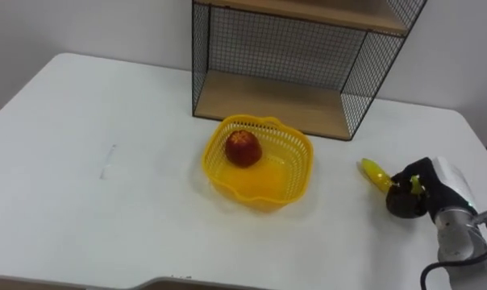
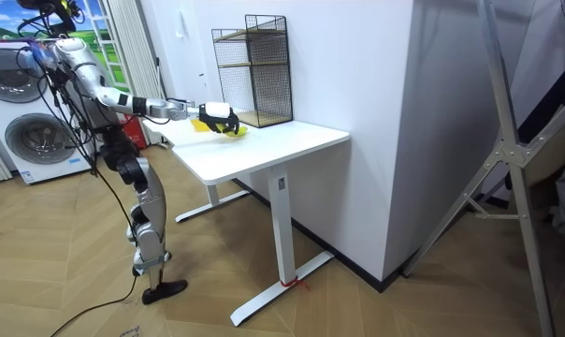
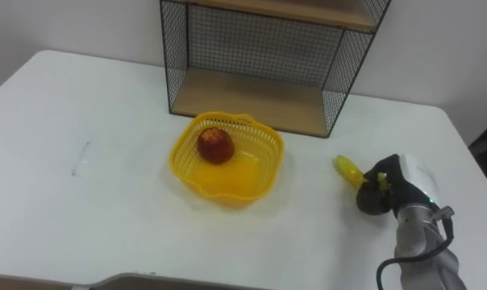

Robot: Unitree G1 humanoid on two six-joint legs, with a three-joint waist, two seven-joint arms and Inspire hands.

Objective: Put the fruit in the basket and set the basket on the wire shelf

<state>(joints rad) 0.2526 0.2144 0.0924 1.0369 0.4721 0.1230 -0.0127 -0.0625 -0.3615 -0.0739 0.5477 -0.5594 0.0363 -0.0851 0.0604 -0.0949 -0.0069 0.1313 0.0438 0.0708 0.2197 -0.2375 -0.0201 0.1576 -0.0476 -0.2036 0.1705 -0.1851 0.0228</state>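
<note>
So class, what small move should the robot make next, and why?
Probably carry the right robot hand leftward over the basket: it grips the yellow fruit to the right of the basket, which holds only the apple.

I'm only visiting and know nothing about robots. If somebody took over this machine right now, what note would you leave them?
Right hand: shut on the yellow fruit, to the right of the basket.
Basket: on the table, just in front of the wire shelf, with the red apple inside.
Done: apple is in the basket.
Left: put the yellow fruit in the basket, then set the basket on the wire shelf.
</note>
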